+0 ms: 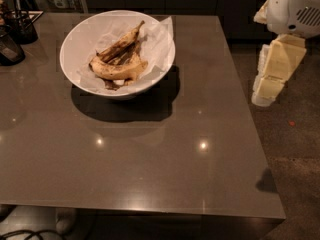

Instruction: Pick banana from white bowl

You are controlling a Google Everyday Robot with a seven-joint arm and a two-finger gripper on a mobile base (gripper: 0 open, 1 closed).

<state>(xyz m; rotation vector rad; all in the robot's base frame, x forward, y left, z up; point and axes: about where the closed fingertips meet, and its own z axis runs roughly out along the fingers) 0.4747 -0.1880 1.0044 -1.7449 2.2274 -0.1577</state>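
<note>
The white bowl (80,44) stands on the far left part of the brown table, lined with crumpled white paper. The plump speckled yellow banana (120,70) lies in the front of the bowl. Thinner, darker banana pieces (120,43) with a pointed stem lie just behind it. My gripper (261,95) is at the low end of the cream-coloured arm (277,61), off the table's right edge and far to the right of the bowl, touching nothing.
Small dark containers (15,31) stand at the table's far left corner. The table's right edge (250,134) runs next to my arm, with dark floor (300,159) beyond it. Dark cabinets stand behind the table.
</note>
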